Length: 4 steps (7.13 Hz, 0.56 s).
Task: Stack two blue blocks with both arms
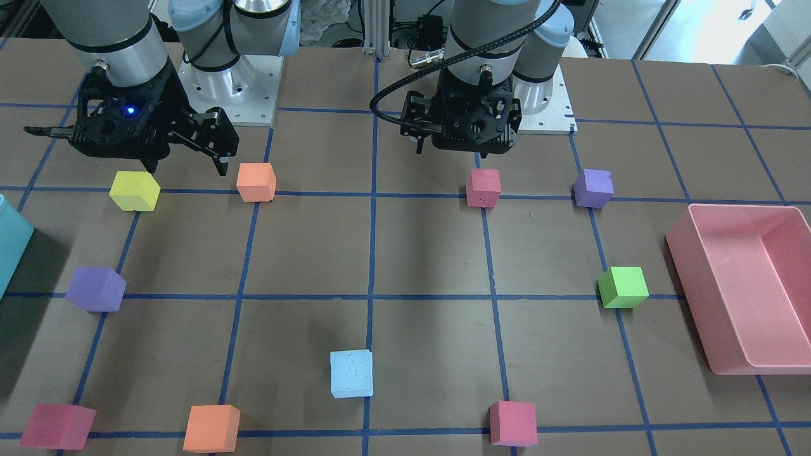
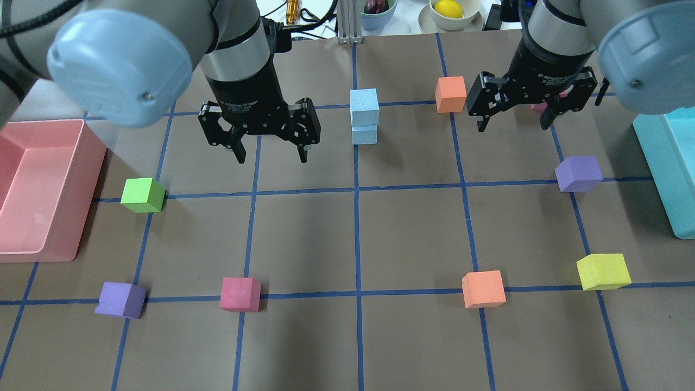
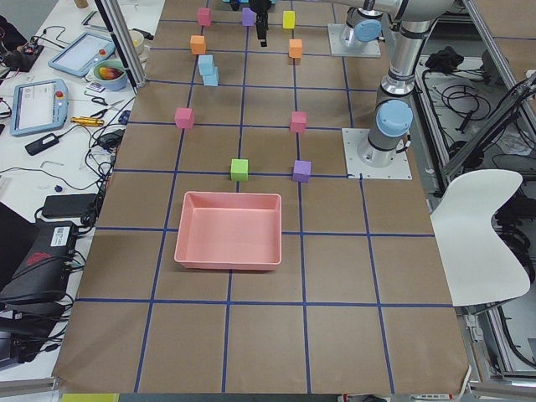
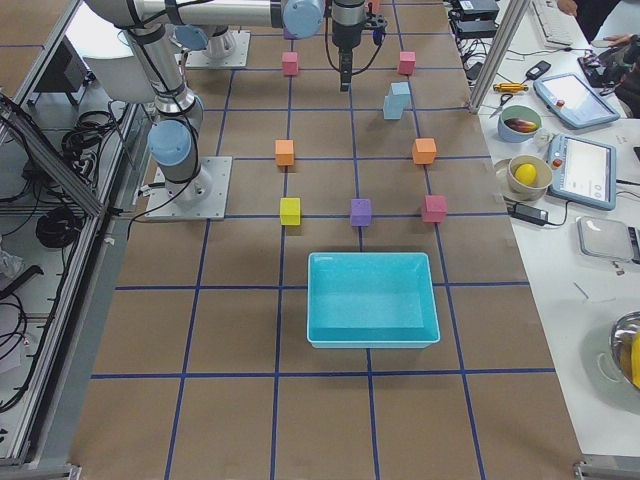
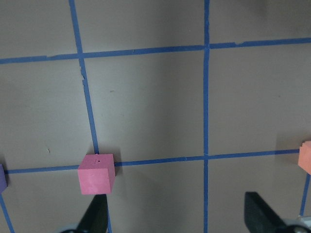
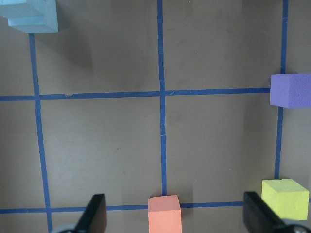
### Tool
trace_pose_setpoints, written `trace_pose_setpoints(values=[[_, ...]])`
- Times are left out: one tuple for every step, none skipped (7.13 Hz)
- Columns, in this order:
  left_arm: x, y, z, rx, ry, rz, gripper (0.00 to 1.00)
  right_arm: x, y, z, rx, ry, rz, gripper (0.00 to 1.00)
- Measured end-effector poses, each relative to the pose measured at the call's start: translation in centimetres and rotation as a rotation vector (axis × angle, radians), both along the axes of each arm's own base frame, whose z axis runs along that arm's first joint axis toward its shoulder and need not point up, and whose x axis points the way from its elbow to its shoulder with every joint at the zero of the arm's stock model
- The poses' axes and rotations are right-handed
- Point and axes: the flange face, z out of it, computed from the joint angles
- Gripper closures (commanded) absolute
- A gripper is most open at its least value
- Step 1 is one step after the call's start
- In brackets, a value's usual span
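Note:
The two blue blocks stand stacked, one pale blue cube (image 2: 364, 106) on top of the other (image 2: 364, 135), on the table's far centre line. From the front-facing view only the top cube (image 1: 351, 373) shows. The stack also shows in the right wrist view (image 6: 30, 15). My left gripper (image 2: 270, 158) hangs open and empty above the table, to the left of the stack and apart from it. My right gripper (image 2: 512, 127) hangs open and empty to the right of the stack, beside an orange cube (image 2: 450, 94). The wrist views show the open fingers (image 5: 95, 214) (image 6: 95, 214) with nothing between them.
A pink bin (image 2: 81, 179) stands at the left edge and a teal bin (image 2: 659, 163) at the right edge. Other cubes lie around: green (image 2: 142, 195), purple (image 2: 578, 174) (image 2: 120, 300), pink (image 2: 240, 294), orange (image 2: 483, 289), yellow (image 2: 602, 271).

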Motion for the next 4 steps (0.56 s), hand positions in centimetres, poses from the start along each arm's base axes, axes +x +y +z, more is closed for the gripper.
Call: trace_pose_setpoints(values=[[2.0, 0.0, 0.2, -0.026, -0.002, 0.014, 0.00, 0.0, 0.0, 0.0, 0.000, 0.000, 0.005, 0.00], [4.3, -0.3, 0.8, -0.048, -0.026, -0.006, 0.00, 0.0, 0.0, 0.0, 0.001, 0.000, 0.006, 0.00], [5.9, -0.4, 1.4, -0.062, -0.050, -0.042, 0.00, 0.0, 0.0, 0.0, 0.002, 0.000, 0.006, 0.00], [6.5, -0.7, 1.7, -0.068, -0.038, -0.042, 0.00, 0.0, 0.0, 0.0, 0.002, 0.001, 0.006, 0.00]])
